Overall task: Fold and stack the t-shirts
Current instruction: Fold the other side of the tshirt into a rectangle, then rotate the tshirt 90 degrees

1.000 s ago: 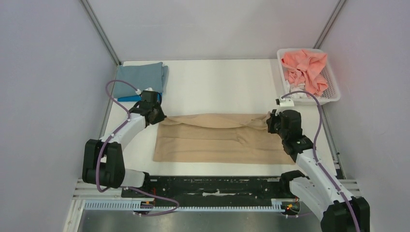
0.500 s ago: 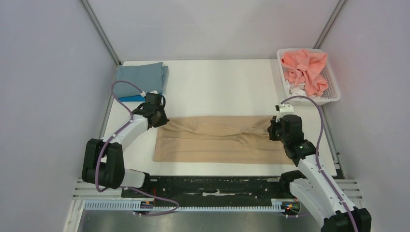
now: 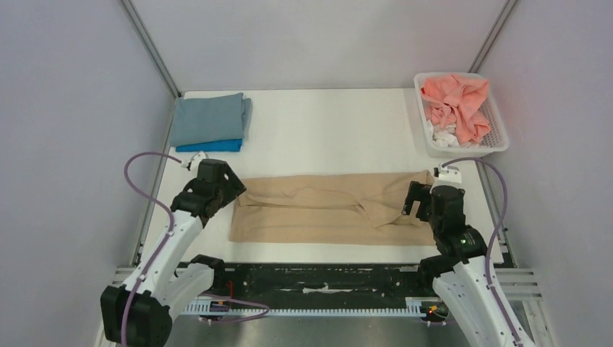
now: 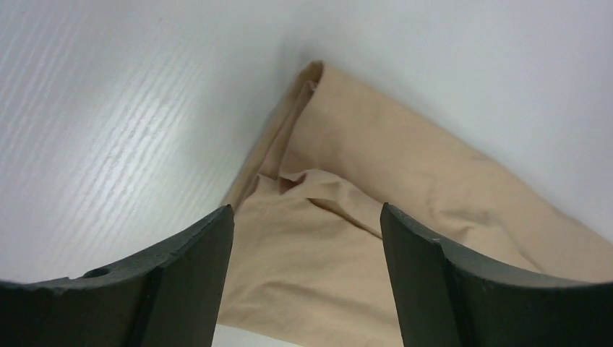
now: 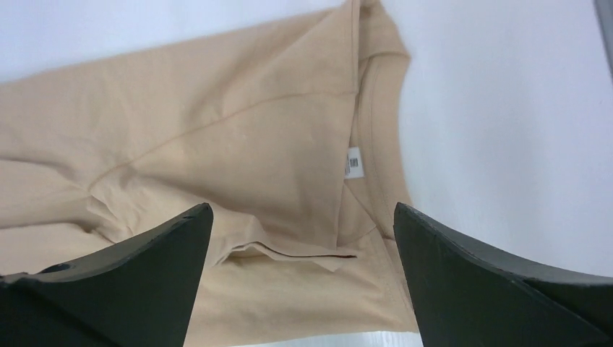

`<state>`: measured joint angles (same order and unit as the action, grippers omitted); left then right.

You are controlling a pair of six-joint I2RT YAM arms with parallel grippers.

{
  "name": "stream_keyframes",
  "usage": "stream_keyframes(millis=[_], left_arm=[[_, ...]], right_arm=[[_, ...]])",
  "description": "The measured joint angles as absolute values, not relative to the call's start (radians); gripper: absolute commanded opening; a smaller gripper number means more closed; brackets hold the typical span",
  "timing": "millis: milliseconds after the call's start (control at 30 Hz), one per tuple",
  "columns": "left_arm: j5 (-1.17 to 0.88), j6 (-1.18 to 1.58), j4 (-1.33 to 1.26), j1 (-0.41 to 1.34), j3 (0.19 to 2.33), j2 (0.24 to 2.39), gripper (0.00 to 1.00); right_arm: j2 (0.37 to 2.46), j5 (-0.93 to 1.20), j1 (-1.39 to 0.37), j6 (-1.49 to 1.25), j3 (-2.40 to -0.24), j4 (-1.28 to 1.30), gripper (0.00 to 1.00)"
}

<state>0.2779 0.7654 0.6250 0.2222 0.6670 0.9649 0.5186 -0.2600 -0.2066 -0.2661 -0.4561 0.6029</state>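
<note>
The top view shows the tan t-shirt (image 3: 325,210) lying as a long folded band across the middle of the table (image 3: 325,123). The left gripper (image 3: 237,191) is at its upper left corner and the right gripper (image 3: 412,204) is at its right end.

Only this view takes in the rest. A dusty grey-blue t-shirt (image 3: 209,117) lies folded on a bright blue t-shirt (image 3: 209,146) at the table's upper left. At upper right, a white basket (image 3: 499,148) holds a crumpled coral-pink t-shirt (image 3: 455,97) and a white t-shirt (image 3: 441,135).

The wrist views settle what the top view cannot. Both pairs of fingers are spread wide above the cloth and pinch nothing. The left wrist view shows a layered corner of the tan cloth. The right wrist view shows the neckline (image 5: 376,108) and a small white label (image 5: 353,162) beside a folded flap.

Half a second ago both grippers sat at the shirt's far corners. Both now sit nearer the bottom of the frame, and the left arm's elbow has swung lower too.
</note>
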Motion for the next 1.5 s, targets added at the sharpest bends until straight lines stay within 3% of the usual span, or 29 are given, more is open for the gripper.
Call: stream_keyframes(millis=[133,267,400,600,1100,1300,1500], left_arm=[[0.193,0.785,0.572,0.223,0.678,0.902,0.81],[0.048,0.783,0.477,0.251,0.727,1.06,0.82],[-0.003,0.758,0.437,0.342,0.871,1.376,0.82],[0.001,0.738,0.436,0.399,0.89,1.555,0.83],[0.052,0.751,0.446,0.425,0.725,1.413,0.84],[0.07,0.818,0.455,0.577,0.628,1.296,0.84],[0.074,0.961,0.383,0.771,0.553,1.219,0.84]], right_arm=[[0.435,-0.259,-0.207,-0.259,-0.463,0.574,0.98],[0.452,-0.157,-0.207,-0.259,-0.458,0.468,0.98],[0.593,-0.015,-0.207,-0.262,-0.442,0.329,0.98],[0.884,0.114,-0.207,-0.263,-0.402,0.187,0.98],[1.086,0.048,-0.211,-0.402,-0.314,-0.05,0.98],[1.395,0.07,-0.199,-0.419,-0.529,-0.136,0.98],[1.833,0.167,-0.206,-0.423,-0.967,-0.188,0.98]])
